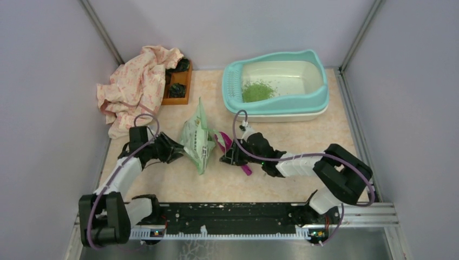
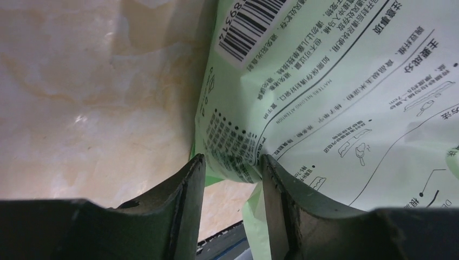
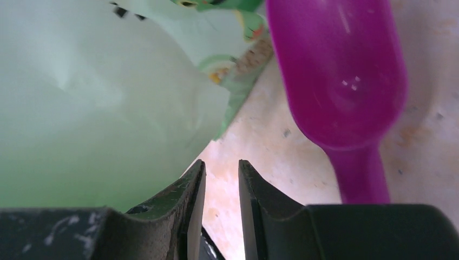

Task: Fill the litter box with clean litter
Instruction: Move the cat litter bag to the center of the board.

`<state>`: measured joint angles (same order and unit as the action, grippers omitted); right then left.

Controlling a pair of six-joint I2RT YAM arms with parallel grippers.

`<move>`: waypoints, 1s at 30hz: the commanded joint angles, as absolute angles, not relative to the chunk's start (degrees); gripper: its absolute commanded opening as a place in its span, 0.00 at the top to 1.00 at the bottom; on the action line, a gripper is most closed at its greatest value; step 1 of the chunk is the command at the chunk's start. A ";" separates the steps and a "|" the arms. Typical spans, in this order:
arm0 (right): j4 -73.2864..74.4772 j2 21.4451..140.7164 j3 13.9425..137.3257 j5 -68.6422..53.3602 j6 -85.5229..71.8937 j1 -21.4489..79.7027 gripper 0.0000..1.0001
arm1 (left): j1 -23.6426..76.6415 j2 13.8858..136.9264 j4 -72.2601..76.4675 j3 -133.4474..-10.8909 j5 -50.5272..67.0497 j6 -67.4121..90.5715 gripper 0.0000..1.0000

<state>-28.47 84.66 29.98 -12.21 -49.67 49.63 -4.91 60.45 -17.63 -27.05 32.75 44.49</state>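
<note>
A small heap of litter (image 1: 257,90) lies at the nine o'clock end of the litter box (image 1: 319,100), up at one o'clock on the surface (image 1: 281,179), so I judge most of the filling remains. My left gripper (image 2: 231,162) pinches the bag (image 2: 335,92) by its edge. My right gripper (image 3: 222,168), jaws slightly apart and empty, hangs beside the scoop (image 3: 338,70).

The litter box (image 1: 233,89) is smooth plastic, the pale green bag (image 2: 335,81) glossy printed plastic, the purple scoop (image 3: 335,70) shiny plastic.
</note>
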 commanded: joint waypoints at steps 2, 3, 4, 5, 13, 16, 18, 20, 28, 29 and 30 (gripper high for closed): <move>-35.84 89.42 36.96 -13.37 -51.69 51.25 0.71 | -0.50 67.60 -8.34 -26.34 29.96 48.50 0.51; -35.62 90.55 37.92 -13.32 -52.19 51.40 0.71 | -0.45 68.86 -7.48 -26.43 29.88 48.63 0.51; -35.52 91.73 38.59 -13.17 -52.71 51.58 0.71 | -0.51 70.13 -6.74 -26.64 29.78 48.61 0.51; -36.01 92.68 39.00 -12.97 -53.28 51.66 0.71 | -0.47 71.16 -6.19 -26.94 29.88 48.70 0.51; -34.25 100.78 44.14 -10.66 -52.95 49.93 0.71 | -0.62 77.04 -6.19 -32.58 27.03 47.56 0.51; -33.84 103.27 46.52 -11.53 -52.20 48.96 0.71 | -0.86 80.57 -6.20 -35.68 26.23 47.12 0.51; -32.70 104.31 48.30 -11.60 -51.31 48.43 0.71 | -1.00 82.96 -5.56 -37.36 26.26 47.13 0.51; -31.50 105.02 50.03 -11.35 -50.36 47.42 0.71 | -1.08 85.21 -4.64 -38.92 26.81 47.47 0.51; -27.21 110.65 61.19 -15.08 -44.55 41.98 0.69 | -1.03 92.76 -2.43 -45.88 29.35 47.20 0.47; -26.47 111.69 62.96 -15.84 -43.88 41.46 0.69 | -1.03 93.72 -2.58 -47.15 29.44 47.15 0.47; -26.34 112.80 64.37 -17.16 -43.55 40.90 0.68 | -1.04 94.52 -2.59 -48.22 29.62 47.13 0.47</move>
<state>-25.85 109.65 56.71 -14.96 -47.97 42.78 -0.75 90.87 -4.32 -44.58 33.26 48.34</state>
